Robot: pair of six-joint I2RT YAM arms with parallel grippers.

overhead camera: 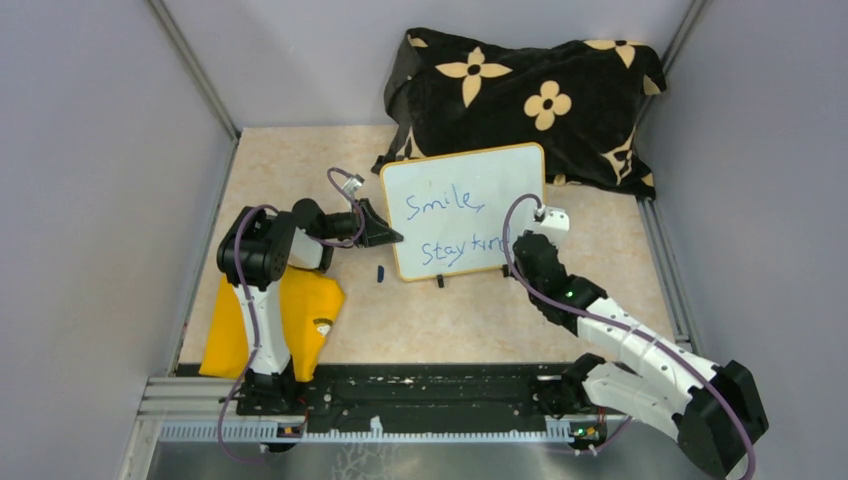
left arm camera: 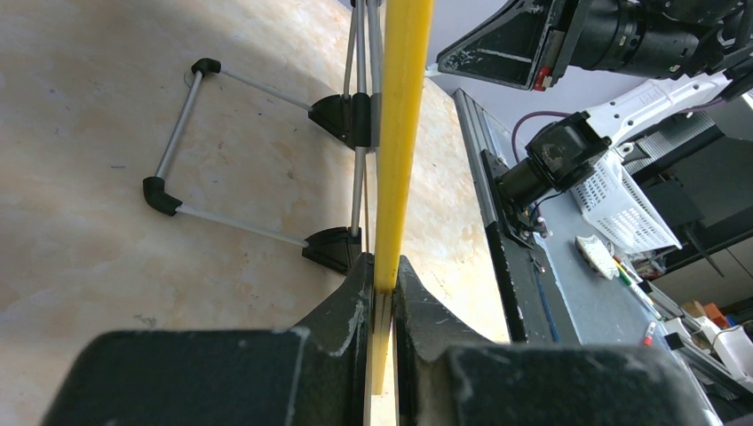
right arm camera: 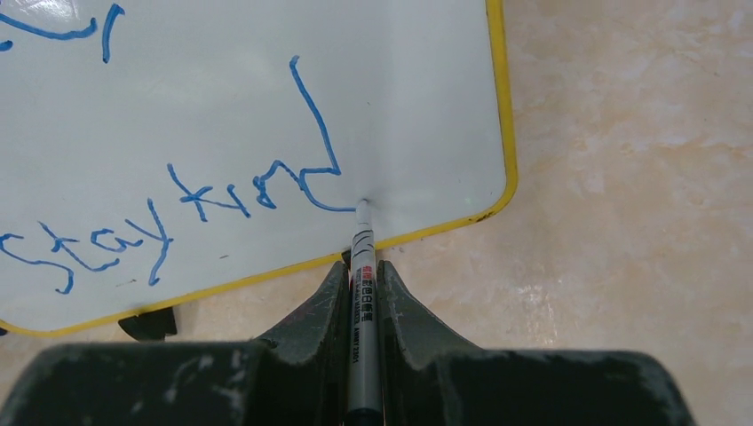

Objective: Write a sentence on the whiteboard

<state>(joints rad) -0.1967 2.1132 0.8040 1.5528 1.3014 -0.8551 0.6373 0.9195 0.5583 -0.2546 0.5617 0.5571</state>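
The whiteboard [overhead camera: 462, 208] stands tilted at mid table, white with a yellow rim, with blue writing "Smile, Stay kind". My left gripper [overhead camera: 388, 236] is shut on its left edge; in the left wrist view the yellow rim [left arm camera: 401, 133] runs edge-on between the jaws of the left gripper [left arm camera: 384, 288]. My right gripper [overhead camera: 520, 245] is shut on a grey marker [right arm camera: 362, 293]. The marker's tip touches the board [right arm camera: 266, 106] at the end of the last blue letter, near the lower right corner. The right gripper [right arm camera: 361, 271] sits just below the board's rim.
A black flowered cloth [overhead camera: 530, 100] lies behind the board. A yellow cloth [overhead camera: 275, 320] lies by the left arm's base. A small dark cap [overhead camera: 380, 272] lies on the table left of the board's foot. The board's wire stand [left arm camera: 178, 142] reaches out behind it.
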